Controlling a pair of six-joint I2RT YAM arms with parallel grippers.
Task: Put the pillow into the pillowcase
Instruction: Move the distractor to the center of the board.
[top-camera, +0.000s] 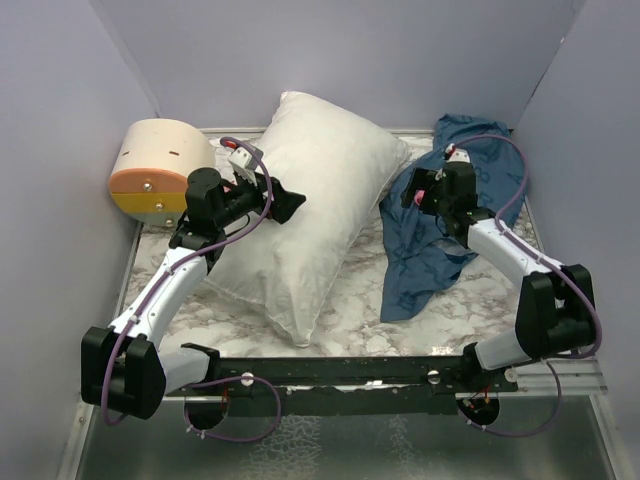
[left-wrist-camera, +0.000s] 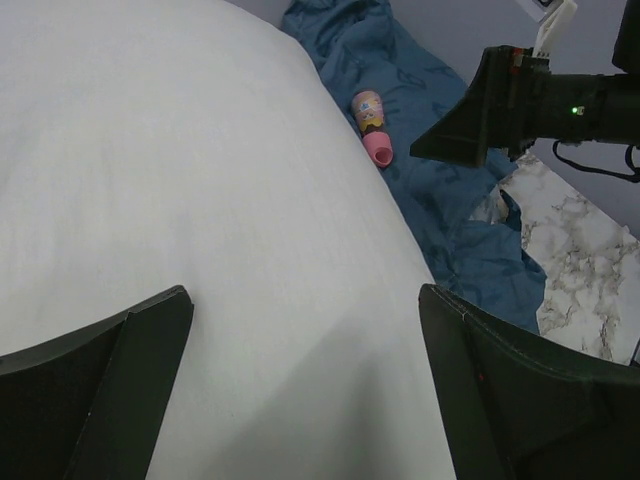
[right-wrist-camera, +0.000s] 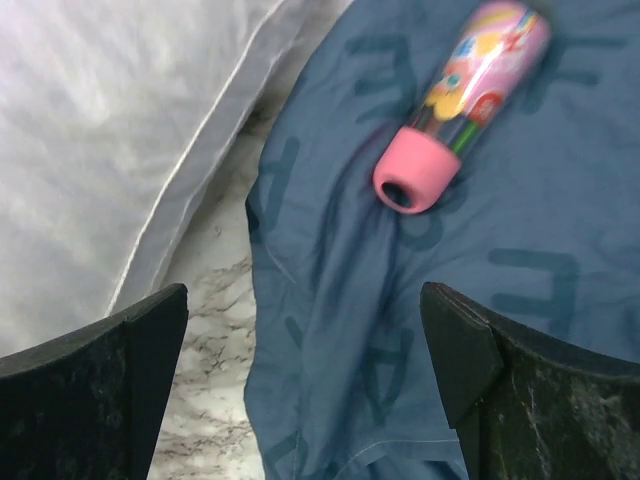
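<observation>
One pillow (top-camera: 310, 210), white and plump, lies slantwise on the marble-patterned table (top-camera: 350, 310). It runs from the far centre down towards the near left, with one corner pointing at the near edge. One pillowcase (top-camera: 440, 250), a blue fabric with printed letter shapes, lies crumpled to the right of it and reaches from the far right corner back towards the middle. The pillow is wholly outside the pillowcase. The two sit just beside each other, and the right wrist view shows a narrow strip of marble between the pillow's seamed edge and the blue cloth.

Two arms are at work, each with one gripper. The left gripper (top-camera: 285, 203) hangs over the left half of the pillow with its two fingers (left-wrist-camera: 120, 370) spread wide and nothing between them. Whether the fingertips touch the fabric cannot be told. The right gripper (top-camera: 420, 195) is over the far left part of the pillowcase, likewise with its two fingers (right-wrist-camera: 130, 350) wide apart and holding nothing.

One small pink bottle (right-wrist-camera: 460, 105) with a pink cap and a bright printed label lies on its side on the pillowcase. It is just ahead of the right gripper, with its cap end pointing towards the fingers.

One round cream container (top-camera: 160, 175) with an orange and yellow band sits at the far left of the table, close to the pillow's left edge.
</observation>
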